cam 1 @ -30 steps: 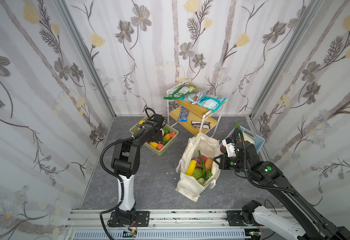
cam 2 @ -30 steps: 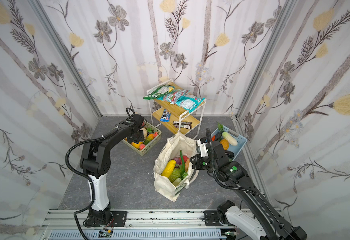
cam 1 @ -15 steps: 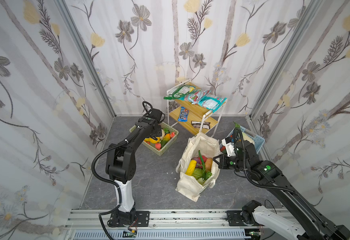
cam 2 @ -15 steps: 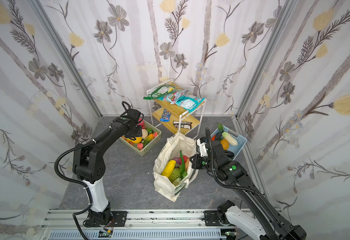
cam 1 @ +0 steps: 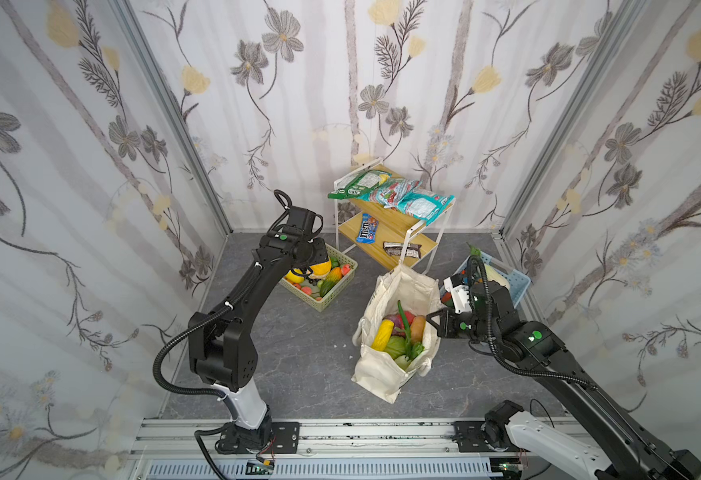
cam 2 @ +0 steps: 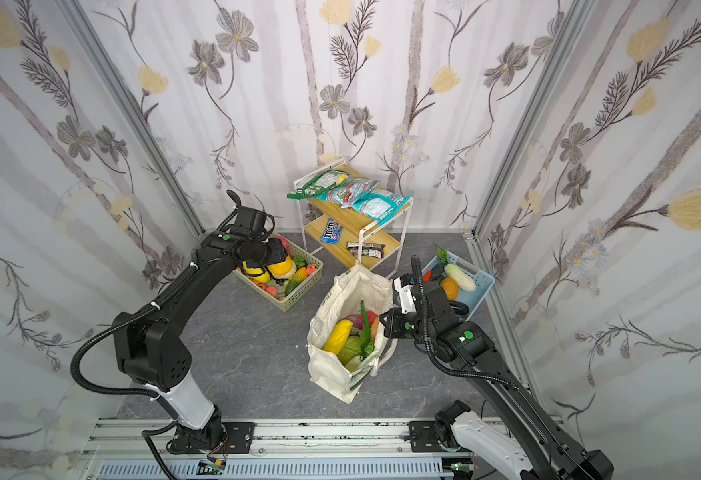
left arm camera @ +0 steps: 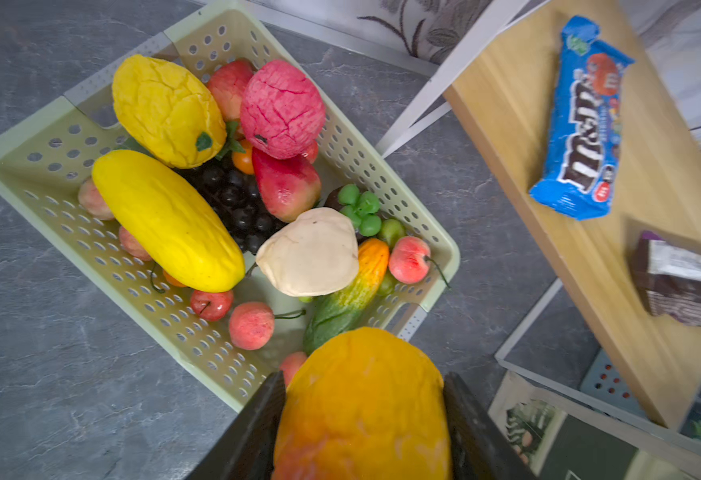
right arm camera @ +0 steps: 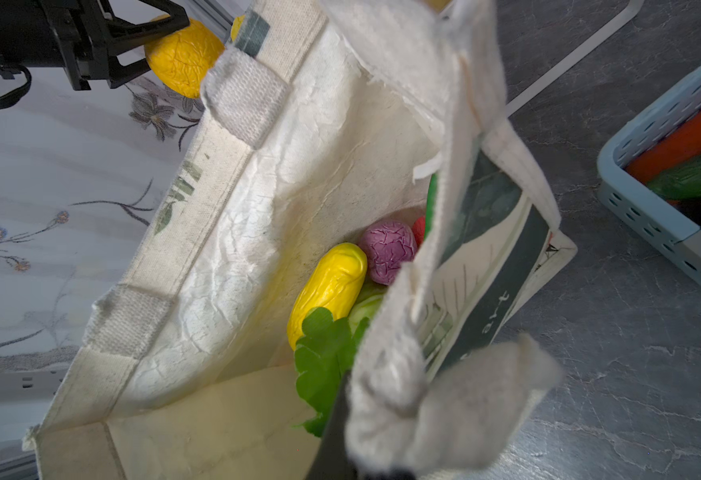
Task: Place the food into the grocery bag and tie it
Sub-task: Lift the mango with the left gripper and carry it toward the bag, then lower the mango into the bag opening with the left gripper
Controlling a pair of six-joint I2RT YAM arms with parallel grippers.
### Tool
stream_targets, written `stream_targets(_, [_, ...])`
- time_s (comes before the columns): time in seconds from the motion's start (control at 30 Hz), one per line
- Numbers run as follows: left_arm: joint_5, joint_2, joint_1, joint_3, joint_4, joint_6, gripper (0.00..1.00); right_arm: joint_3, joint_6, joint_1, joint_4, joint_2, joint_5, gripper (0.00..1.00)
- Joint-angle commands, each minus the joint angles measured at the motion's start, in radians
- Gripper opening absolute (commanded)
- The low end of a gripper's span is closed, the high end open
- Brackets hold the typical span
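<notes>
Grey stone-look flooring [cam 1: 307, 353] between flowered walls is your workspace.

Start at your left gripper [left arm camera: 363, 384]. Its jaws stand partway apart, clamped on either side of an orange-yellow fruit [left arm camera: 361, 415]. The fruit hangs above one end of the pale green basket [left arm camera: 62, 153], well apart from the bag.

Your right gripper [cam 1: 438, 323] is pinched fully closed on the rim of the grocery bag [cam 1: 378, 374], beside a thick white handle [right arm camera: 486, 395]. That holds the mouth up and open towards the middle of the floor.

Some of the packing is done. Inside the bag you can see a long yellow piece [right arm camera: 328, 282], a purple piece [right arm camera: 388, 251], a green cabbage [cam 1: 394, 345] and a leafy sprig [right arm camera: 324, 353], with something red and something orange tucked beside them.

Plenty is left, as I judge it:
- The fruit in your left grip has yet to cross over and drop in.
- The green basket holds a long yellow fruit [left arm camera: 166, 220], a lumpy yellow one [left arm camera: 166, 112], a pink one [left arm camera: 282, 108], dark grapes [left arm camera: 232, 195] and many small pieces.
- The light blue basket [cam 2: 481, 291] behind your right arm holds several vegetables too.
- The handles hang loose, so tying has not begun.

I'd call this no more than midway through the loading. The snack packets on the wooden rack [cam 1: 386, 232] look like they stay put.
</notes>
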Motion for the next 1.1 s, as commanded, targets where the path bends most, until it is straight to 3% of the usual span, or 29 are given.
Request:
stream_targets(0.0, [0.114,-0.042,-0.003,-0.023,0.071,-0.047,0.49,-0.002,0.003,0.003,0.047,0.004,-0.002,0.02])
stream_targets(0.3, [0.250,-0.139,-0.049,-0.056,0.154,-0.101,0.49,0.007,0.009,0.012,0.053,0.012,0.001,0.02])
stream_targets(0.57, [0.312,-0.188,-0.148,-0.078,0.221,-0.152,0.50,0.004,0.016,0.019,0.051,0.009,0.009,0.02])
stream_targets(1.07, [0.293,-0.147,-0.387,-0.089,0.255,-0.159,0.50,-0.002,0.017,0.023,0.053,0.007,0.012,0.02])
